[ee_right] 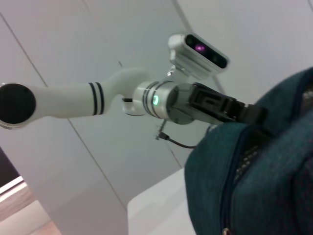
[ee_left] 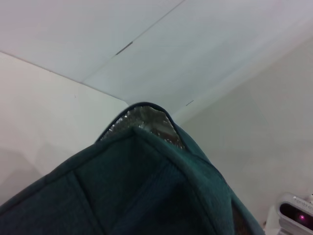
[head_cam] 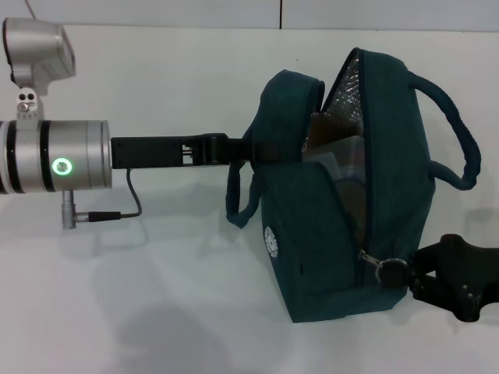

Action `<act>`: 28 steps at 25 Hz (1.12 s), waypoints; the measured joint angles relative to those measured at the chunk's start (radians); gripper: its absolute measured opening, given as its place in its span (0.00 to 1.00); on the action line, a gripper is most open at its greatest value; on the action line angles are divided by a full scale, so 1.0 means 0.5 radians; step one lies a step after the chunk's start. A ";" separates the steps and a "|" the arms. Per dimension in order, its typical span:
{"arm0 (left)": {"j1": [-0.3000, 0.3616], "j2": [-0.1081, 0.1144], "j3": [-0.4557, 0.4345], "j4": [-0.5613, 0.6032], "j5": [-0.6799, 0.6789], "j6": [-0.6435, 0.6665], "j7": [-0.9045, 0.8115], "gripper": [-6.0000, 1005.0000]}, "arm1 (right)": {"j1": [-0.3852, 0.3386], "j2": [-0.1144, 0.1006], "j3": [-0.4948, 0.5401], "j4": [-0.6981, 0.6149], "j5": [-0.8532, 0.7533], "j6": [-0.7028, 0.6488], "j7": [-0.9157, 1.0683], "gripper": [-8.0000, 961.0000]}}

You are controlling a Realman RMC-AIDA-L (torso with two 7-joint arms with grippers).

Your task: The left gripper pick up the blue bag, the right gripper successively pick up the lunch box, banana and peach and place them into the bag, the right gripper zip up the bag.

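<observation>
Half-zipped blue bag [head_cam: 335,226], contents indistinct inside.

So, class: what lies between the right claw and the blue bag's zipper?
Head view: only the metal ring pull separates the right claw from the blue bag; no bare stretch.

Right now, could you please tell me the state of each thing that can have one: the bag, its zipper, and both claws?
blue bag: upright on the table, top gaping, silver lining showing.
zipper pull: at the low end, zipper not yet closed.
left claw: shut on the bag's side fabric, holding it.
right claw: at the zipper pull; gripping it.
</observation>
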 joint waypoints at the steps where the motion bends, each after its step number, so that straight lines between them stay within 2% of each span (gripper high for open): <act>1: 0.000 0.001 0.000 0.000 0.000 -0.001 0.001 0.07 | -0.002 -0.006 0.001 0.000 -0.002 0.012 0.009 0.06; 5: 0.001 0.001 -0.002 0.000 -0.001 -0.002 0.002 0.07 | -0.004 -0.020 0.003 -0.002 -0.029 0.050 0.043 0.08; 10: 0.001 0.000 -0.002 0.000 -0.002 -0.004 0.002 0.08 | -0.001 -0.016 0.000 -0.002 -0.046 0.081 0.044 0.09; 28: 0.004 -0.002 -0.002 0.000 -0.002 -0.005 0.002 0.08 | 0.023 0.045 -0.031 -0.002 -0.079 0.157 0.019 0.13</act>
